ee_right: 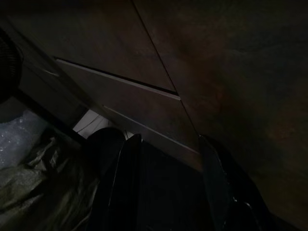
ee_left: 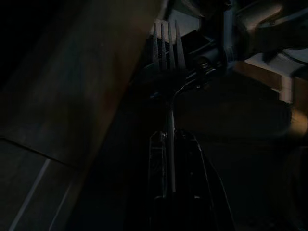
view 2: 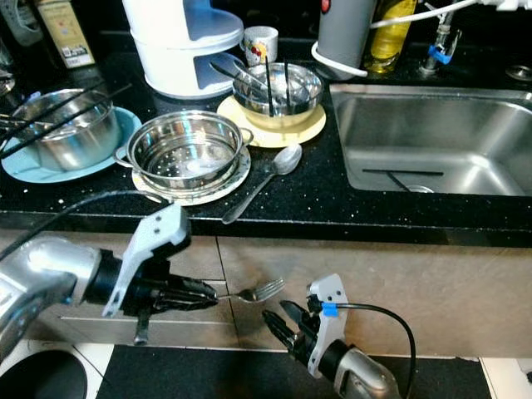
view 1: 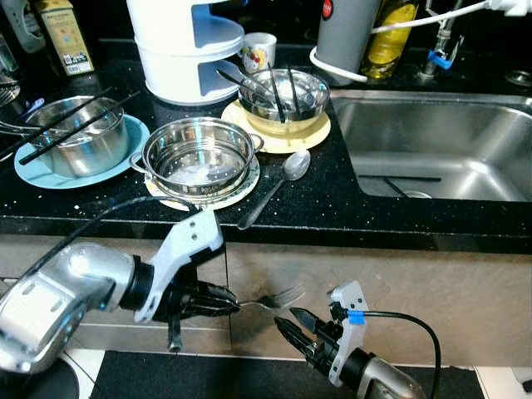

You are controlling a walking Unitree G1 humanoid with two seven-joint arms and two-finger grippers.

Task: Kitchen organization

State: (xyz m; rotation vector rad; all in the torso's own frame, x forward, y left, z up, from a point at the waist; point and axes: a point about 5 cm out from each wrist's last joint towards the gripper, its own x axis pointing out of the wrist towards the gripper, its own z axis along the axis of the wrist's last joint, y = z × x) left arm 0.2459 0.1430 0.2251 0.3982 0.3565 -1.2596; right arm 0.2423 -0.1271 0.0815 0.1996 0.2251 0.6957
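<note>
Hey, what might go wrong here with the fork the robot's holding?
The left gripper pinches only the handle end of the fork, so it may twist or slip out. Its tines point toward the open right gripper close by, so a handover could collide or miss, dropping the fork onto the dark floor mat.

The head views were bright and sharp, with glare on the steel colander (view 1: 198,156) and sink (view 1: 432,141). Both wrist views were very dark and murky, the cabinet fronts (ee_right: 144,62) barely showing.

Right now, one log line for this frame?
left gripper: shut on fork, below counter | right gripper: open, empty, beside fork | spoon: on counter
</note>
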